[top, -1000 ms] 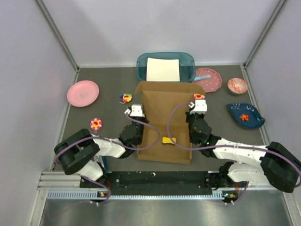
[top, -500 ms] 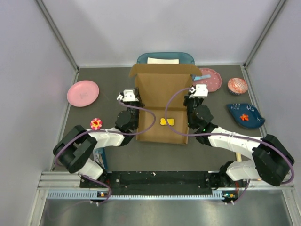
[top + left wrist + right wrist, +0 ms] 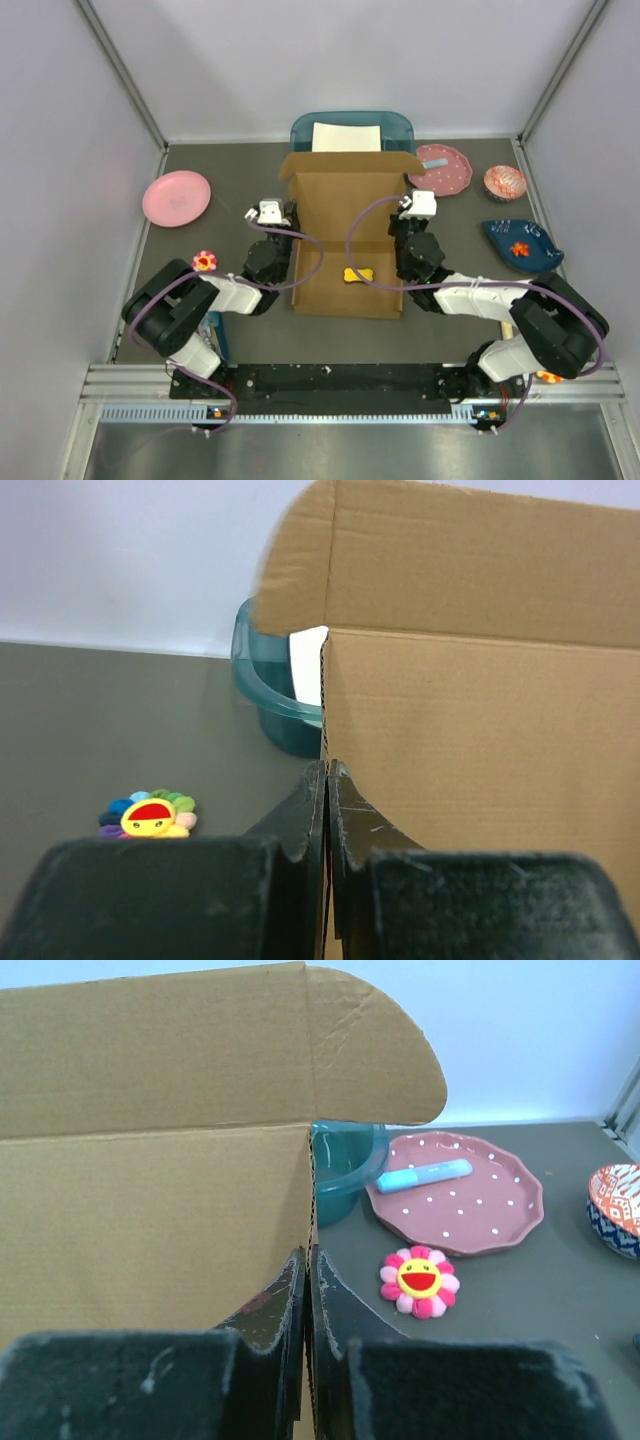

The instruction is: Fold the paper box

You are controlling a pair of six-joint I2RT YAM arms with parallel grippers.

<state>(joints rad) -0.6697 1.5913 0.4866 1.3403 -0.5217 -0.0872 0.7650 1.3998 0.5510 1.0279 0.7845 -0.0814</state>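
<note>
Occlusion notes: the raised back panel of the paper box (image 3: 350, 235) hides the near wall of the teal bin (image 3: 300, 135) from above, and in both wrist views only a sliver of the bin shows past the cardboard. Each gripper's own body blocks the box floor in its wrist view. The box sits mid-bench (image 3: 220, 180) between the two arms, just in front of the bin, with its back panel upright and a flap at the top. Left gripper (image 3: 327, 790) is closed, pinched on the cardboard at the box's left edge. Right gripper (image 3: 305, 1270) is closed the same way on the right edge. How far the cardboard reaches between the fingers is hidden. Contents: a white sheet (image 3: 346, 137) lies in the bin and a yellow bone-shaped piece (image 3: 358, 274) on the box floor. A light blue stick (image 3: 425, 1175) lies on the dotted pink plate (image 3: 500, 1220). A small red-orange item (image 3: 519, 249), too small to identify, sits in the dark blue dish (image 3: 545, 258). The inside of the patterned bowl (image 3: 505, 182) is unclear.
</note>
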